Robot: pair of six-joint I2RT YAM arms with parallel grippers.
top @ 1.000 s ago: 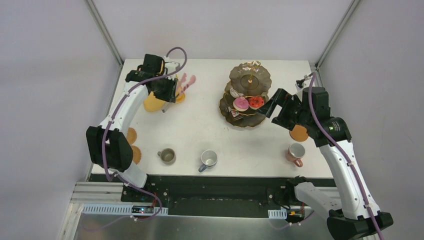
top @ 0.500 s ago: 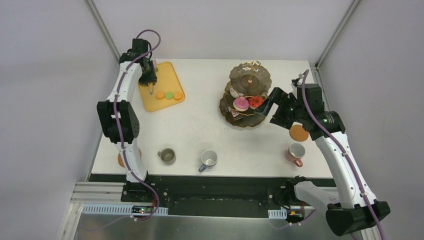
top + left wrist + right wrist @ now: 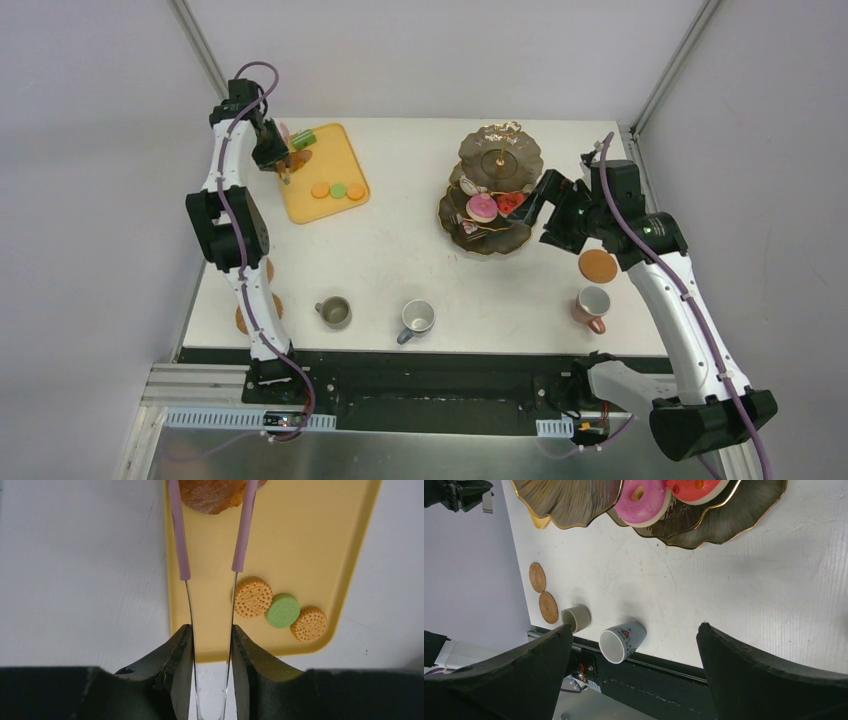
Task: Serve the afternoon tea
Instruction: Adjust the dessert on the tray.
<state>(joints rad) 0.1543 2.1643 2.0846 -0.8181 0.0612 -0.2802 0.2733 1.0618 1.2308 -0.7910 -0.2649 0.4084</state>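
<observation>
Left hand is clamped on the tongs, whose arms straddle a small cake just ahead on the tray; two biscuits and a macaron lie to their right. Too light a squeeze could drop the cake. Right hand, spread wide and empty, faces the stand.

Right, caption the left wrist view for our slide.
Left gripper holds pink-tipped tongs above yellow tray, two biscuits and a macaron alongside.

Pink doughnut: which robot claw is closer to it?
Right. The right claw is just beside the pink doughnut on the stand; the left claw is far away over the yellow tray, gripping the tongs.
</observation>
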